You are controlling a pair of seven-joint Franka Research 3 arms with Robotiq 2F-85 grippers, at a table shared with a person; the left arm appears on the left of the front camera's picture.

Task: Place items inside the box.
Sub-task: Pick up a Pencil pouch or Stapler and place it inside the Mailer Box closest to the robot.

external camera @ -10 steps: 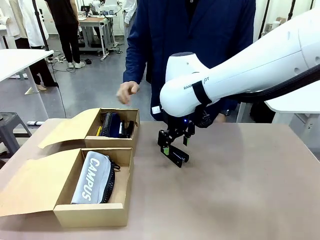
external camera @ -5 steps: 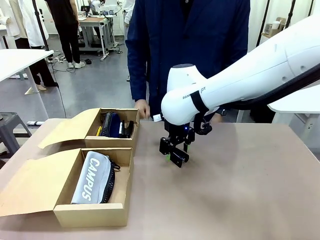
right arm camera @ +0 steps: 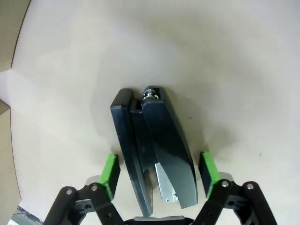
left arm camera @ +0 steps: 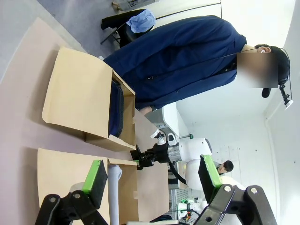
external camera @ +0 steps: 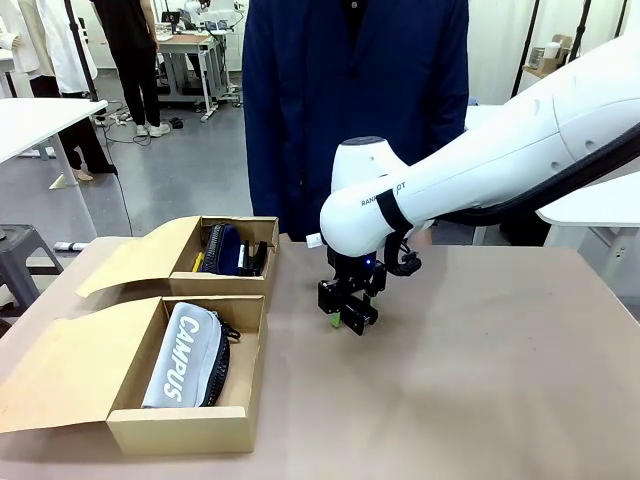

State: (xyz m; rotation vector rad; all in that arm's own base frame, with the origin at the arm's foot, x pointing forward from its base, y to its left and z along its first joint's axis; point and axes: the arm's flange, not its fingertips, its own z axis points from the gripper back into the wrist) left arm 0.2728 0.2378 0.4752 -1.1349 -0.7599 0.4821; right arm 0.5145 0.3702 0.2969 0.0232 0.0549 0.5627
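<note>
Squarely over the black stapler (right arm camera: pixel 152 150), the right gripper (right arm camera: pixel 159 171) hangs with its green pads spread on either side, one close beside each flank and neither seen pressing. The stapler lies on the bare brown table (external camera: pixel 480 380), apart from both cardboard boxes.

The risk is probably slip: the glossy, hard shell tapers, so closing pads could squirt it forward or twist it about its hinge. The pads also sit near the mouth end, where the two arms gape and bright metal shows, so a squeeze may fold them together.

The grey fabric pouch (external camera: pixel 185 355) lettered "CAMPUS" fills the near box (external camera: pixel 185 430). A dark pouch (external camera: pixel 225 250) lies in the far box (external camera: pixel 225 287). The left gripper (left arm camera: pixel 152 176) hangs spread and empty. A person (external camera: pixel 350 100) in a navy coat stands opposite.
</note>
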